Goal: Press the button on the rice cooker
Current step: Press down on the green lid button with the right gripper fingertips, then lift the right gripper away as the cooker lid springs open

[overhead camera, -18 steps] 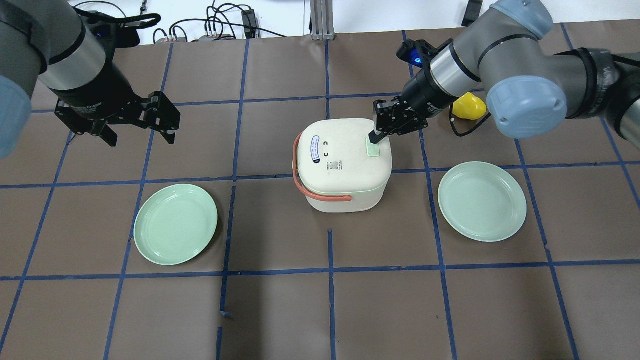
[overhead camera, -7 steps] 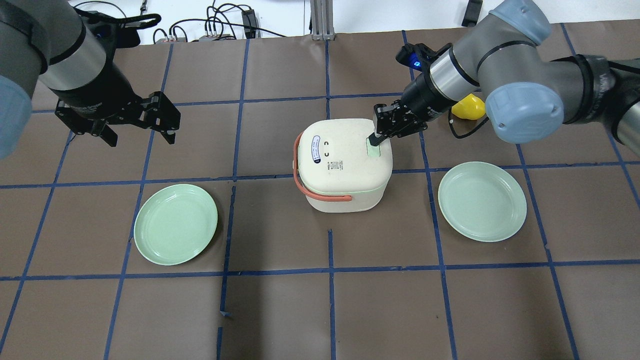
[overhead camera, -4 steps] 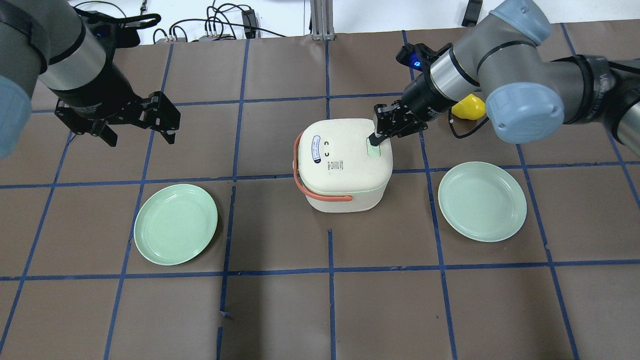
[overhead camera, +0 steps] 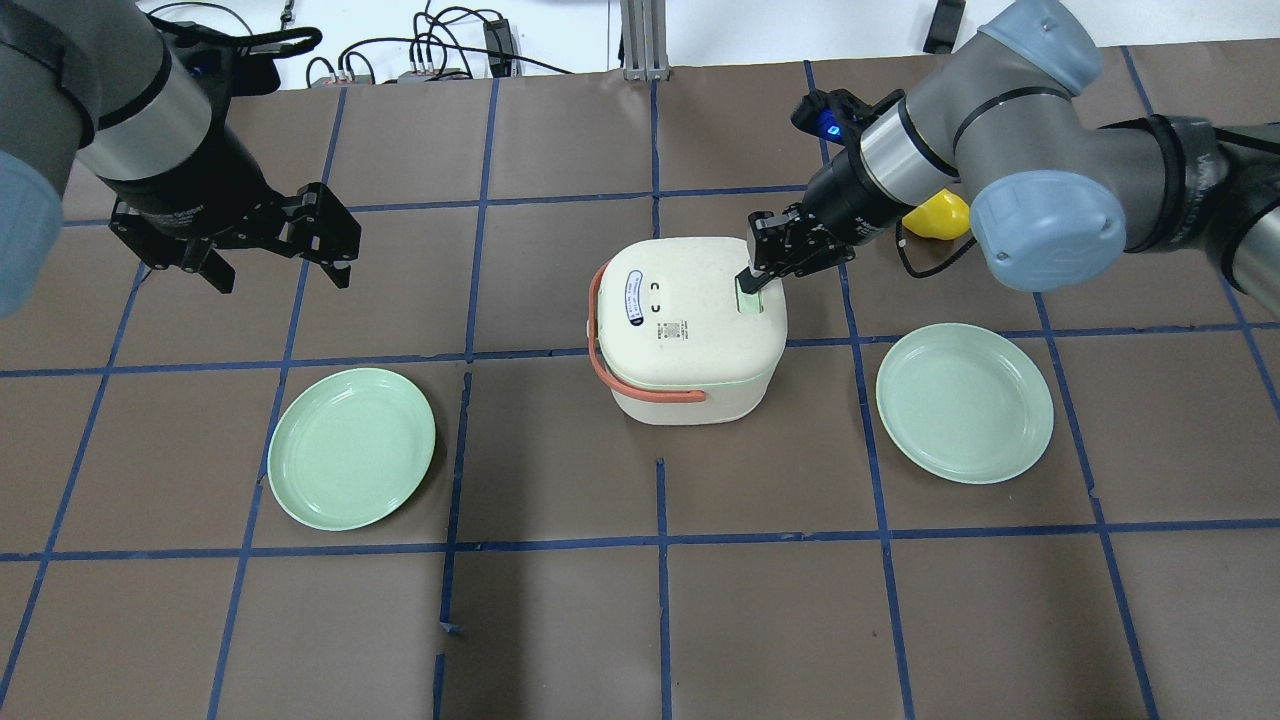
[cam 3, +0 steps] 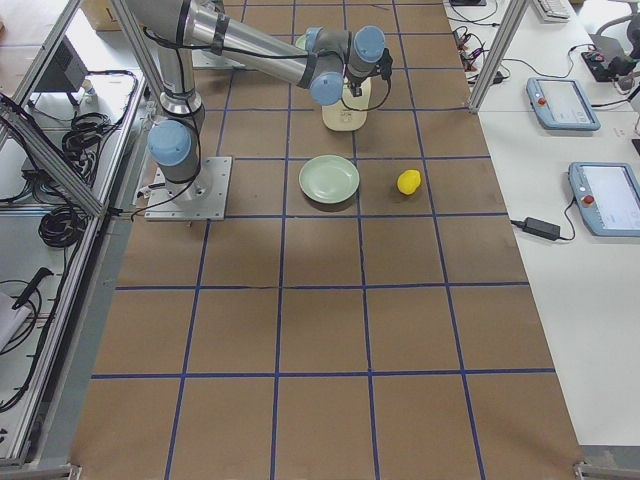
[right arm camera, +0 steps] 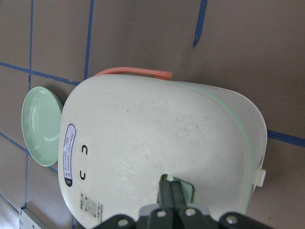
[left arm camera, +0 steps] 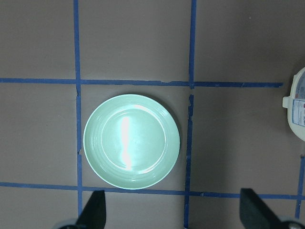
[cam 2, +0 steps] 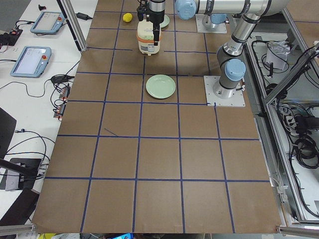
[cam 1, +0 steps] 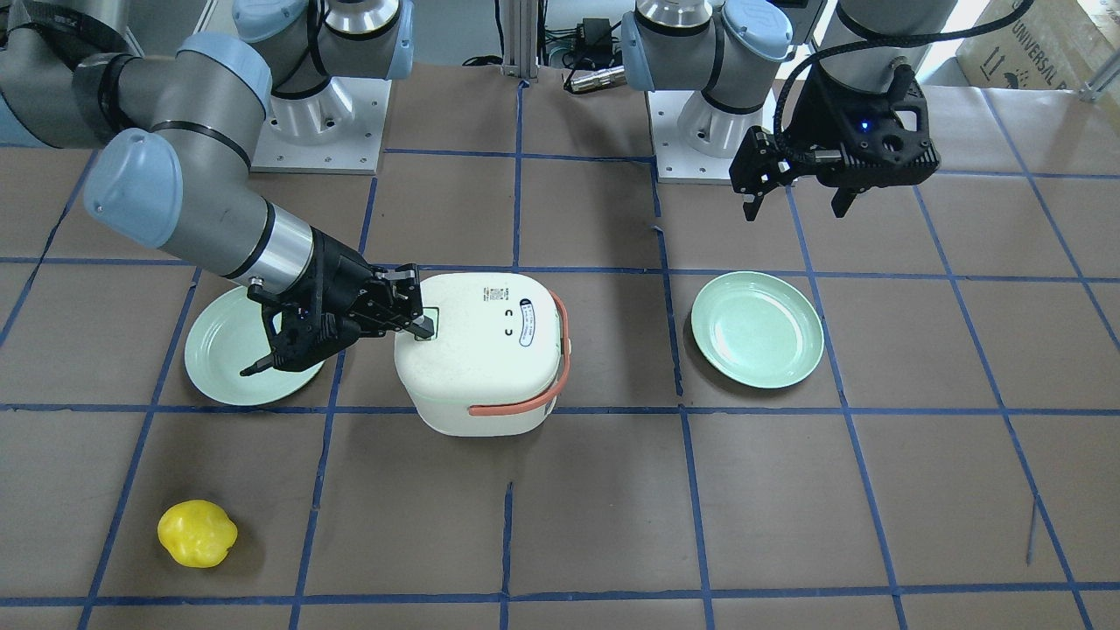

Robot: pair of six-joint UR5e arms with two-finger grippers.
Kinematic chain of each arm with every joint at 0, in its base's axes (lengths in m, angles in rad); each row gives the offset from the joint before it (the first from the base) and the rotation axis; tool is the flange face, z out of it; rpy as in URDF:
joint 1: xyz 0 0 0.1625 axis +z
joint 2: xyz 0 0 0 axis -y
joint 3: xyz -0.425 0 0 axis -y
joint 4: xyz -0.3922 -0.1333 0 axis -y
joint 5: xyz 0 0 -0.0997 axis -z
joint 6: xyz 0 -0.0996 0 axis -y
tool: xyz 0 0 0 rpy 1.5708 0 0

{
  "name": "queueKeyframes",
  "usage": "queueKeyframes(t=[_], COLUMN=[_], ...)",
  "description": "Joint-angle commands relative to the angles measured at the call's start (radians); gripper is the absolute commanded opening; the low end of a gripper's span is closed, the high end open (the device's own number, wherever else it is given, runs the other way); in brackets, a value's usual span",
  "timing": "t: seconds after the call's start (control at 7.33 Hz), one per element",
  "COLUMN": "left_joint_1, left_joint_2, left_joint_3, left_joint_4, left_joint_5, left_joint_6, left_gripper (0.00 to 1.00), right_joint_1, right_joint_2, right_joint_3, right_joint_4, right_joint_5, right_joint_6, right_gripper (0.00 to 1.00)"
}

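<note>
two arms work over a brown table (overhead camera: pixel 560 620) with a blue tape grid. the white rice cooker (overhead camera: pixel 690 335) sits near the table's middle, between the left plate (overhead camera: pixel 350 448) and the right plate (overhead camera: pixel 964 402), both pale green, with its orange handle (overhead camera: pixel 600 350) folded down around the side toward the robot's left. the right arm comes in bent at the elbow, its forearm slanting down toward the cooker's lid (right arm camera: pixel 157 133). the right gripper (overhead camera: pixel 748 280) is tilted, its two fingers pressed together into one narrow tip, grasping nothing. that tip rests on the pale green button (overhead camera: pixel 748 297) at the lid's edge nearest the right arm. the left arm hangs well apart over bare table, wrist turned straight down. the left gripper (cam 1: pixel 798 210) has its fingers spread wide and holds nothing; its wrist camera looks down on the left plate. a yellow lemon (cam 1: pixel 198 533) lies on the far side of the table, beyond the right arm.
</note>
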Motion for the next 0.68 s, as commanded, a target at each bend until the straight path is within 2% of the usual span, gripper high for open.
queueKeyframes(t=[0.0,0.14,0.27,0.41,0.55], left_joint_1=[0.000,0.000,0.000,0.000,0.000], left_joint_2=[0.000,0.000,0.000,-0.001,0.000], left_joint_3=[0.000,0.000,0.000,0.000,0.000], left_joint_4=[0.001,-0.001,-0.001,-0.001,-0.001], left_joint_5=[0.000,0.000,0.000,0.000,0.000], left_joint_6=[0.000,0.000,0.000,0.000,0.000], left_gripper=[1.00,1.00,1.00,1.00,1.00], right_joint_1=[0.005,0.009,0.011,0.011,0.011], right_joint_2=[-0.022,-0.069,-0.113,-0.149,-0.164], right_joint_3=[-0.020,-0.031,-0.033,-0.051,-0.092], right_joint_4=[0.013,0.017,0.048,0.092,0.111], right_joint_5=[-0.010,-0.029,-0.088,-0.199,-0.375], right_joint_6=[0.013,0.011,0.017,0.017,0.038], right_gripper=[0.34,0.85,1.00,1.00,1.00])
